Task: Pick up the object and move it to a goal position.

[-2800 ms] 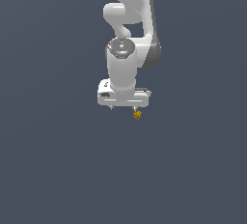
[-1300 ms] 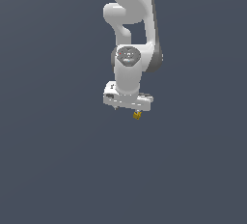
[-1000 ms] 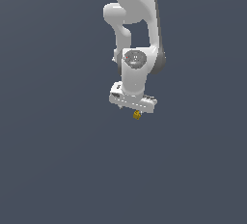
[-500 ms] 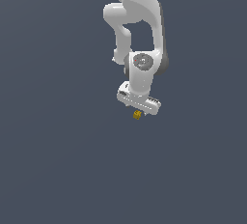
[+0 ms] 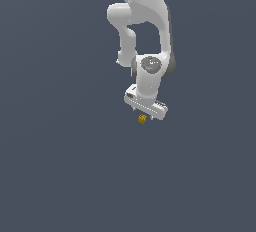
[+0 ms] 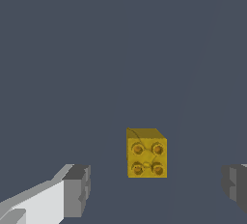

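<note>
The object [image 5: 142,119] is a tiny yellow-gold block lying on the dark grey floor, just under the white hand of my arm in the exterior view. In the wrist view the object [image 6: 147,155] shows four round studs on its face. It sits between my two grey fingertips [image 6: 76,191], nearer the middle, and touches neither of them. My gripper [image 6: 154,189] is open, with wide gaps on both sides of the block. In the exterior view my gripper [image 5: 144,113] hangs tilted right above the block, and its fingers are too small to make out.
A flat dark grey floor [image 5: 60,166] surrounds the block on every side. The white arm [image 5: 145,21] rises from the hand to the top of the exterior view. No other objects show.
The hand has shifted toward the exterior view's right and turned at the wrist, so it now sits tilted over the block. The block has stayed in place on the floor.
</note>
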